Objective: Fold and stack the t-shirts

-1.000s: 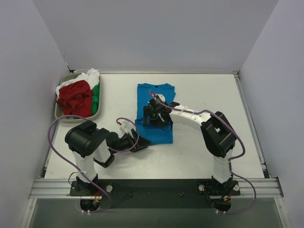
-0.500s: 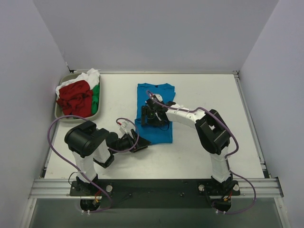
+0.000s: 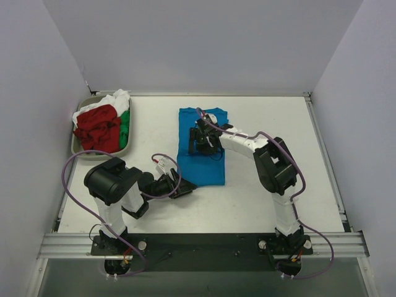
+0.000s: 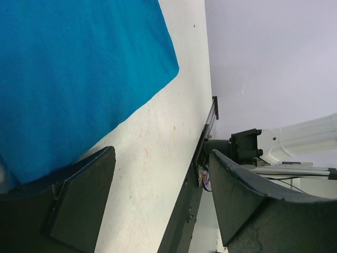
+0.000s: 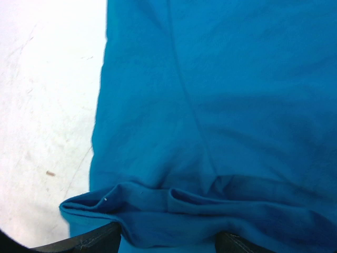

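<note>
The bright blue t-shirt (image 3: 201, 164) lies folded into a narrow rectangle on the middle of the table. My right gripper (image 3: 205, 138) is down on its far half. In the right wrist view its jaws (image 5: 168, 240) stand apart with a bunched ridge of blue cloth (image 5: 210, 105) between them. My left gripper (image 3: 184, 189) is open and empty, low over the table at the shirt's near left corner; the blue cloth (image 4: 73, 74) fills that view's upper left. Red (image 3: 98, 128), green (image 3: 125, 127) and white (image 3: 115, 99) shirts lie crumpled in the tray.
The grey oval tray (image 3: 75, 146) stands at the far left by the side wall. The table's metal rail (image 3: 204, 242) runs along the near edge. Walls close in the left, far and right sides.
My right gripper has slid over the blue shirt away from the arms, from its middle towards its far end. The left arm has not moved.
</note>
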You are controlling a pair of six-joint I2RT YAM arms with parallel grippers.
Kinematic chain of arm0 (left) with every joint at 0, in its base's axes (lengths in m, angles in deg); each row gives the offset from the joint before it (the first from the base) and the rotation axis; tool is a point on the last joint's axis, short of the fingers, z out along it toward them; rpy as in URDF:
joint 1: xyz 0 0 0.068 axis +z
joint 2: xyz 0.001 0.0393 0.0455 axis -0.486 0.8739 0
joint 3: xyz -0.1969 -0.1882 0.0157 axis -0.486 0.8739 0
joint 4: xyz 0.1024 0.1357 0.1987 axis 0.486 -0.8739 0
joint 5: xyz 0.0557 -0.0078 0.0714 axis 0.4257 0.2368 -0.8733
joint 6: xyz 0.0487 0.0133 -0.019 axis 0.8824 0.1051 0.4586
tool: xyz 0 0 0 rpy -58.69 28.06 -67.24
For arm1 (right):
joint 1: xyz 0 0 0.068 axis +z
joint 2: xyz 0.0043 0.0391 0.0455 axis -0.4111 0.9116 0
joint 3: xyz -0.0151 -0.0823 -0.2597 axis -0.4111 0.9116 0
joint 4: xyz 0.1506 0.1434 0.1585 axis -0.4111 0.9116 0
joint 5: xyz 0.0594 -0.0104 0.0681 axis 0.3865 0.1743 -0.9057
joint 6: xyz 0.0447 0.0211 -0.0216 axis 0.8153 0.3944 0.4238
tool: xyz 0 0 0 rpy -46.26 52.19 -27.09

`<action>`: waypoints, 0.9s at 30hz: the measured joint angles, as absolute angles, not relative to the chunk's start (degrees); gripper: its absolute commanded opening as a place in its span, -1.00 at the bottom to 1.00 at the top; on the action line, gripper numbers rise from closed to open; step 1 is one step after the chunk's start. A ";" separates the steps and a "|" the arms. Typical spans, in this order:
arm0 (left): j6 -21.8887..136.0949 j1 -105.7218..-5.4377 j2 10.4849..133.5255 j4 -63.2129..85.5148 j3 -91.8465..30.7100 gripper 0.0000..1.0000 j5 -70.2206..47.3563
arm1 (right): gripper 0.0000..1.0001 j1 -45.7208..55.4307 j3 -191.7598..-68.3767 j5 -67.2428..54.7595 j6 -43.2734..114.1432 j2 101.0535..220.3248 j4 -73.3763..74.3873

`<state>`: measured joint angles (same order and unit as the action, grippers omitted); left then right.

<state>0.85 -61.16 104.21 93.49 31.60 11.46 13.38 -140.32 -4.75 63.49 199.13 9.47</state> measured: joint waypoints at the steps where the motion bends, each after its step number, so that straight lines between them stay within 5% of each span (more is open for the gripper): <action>1: 0.87 -61.16 104.21 93.49 31.60 0.64 11.51 | 0.42 12.81 -140.61 -4.58 63.23 199.35 9.49; 18: 2.03 -61.77 98.35 86.80 31.27 0.64 12.38 | 0.42 11.72 -135.56 2.98 59.45 191.29 10.54; 27: 18.31 -71.45 70.64 41.19 9.13 0.68 4.86 | 0.43 14.23 -128.28 5.83 58.97 176.12 10.39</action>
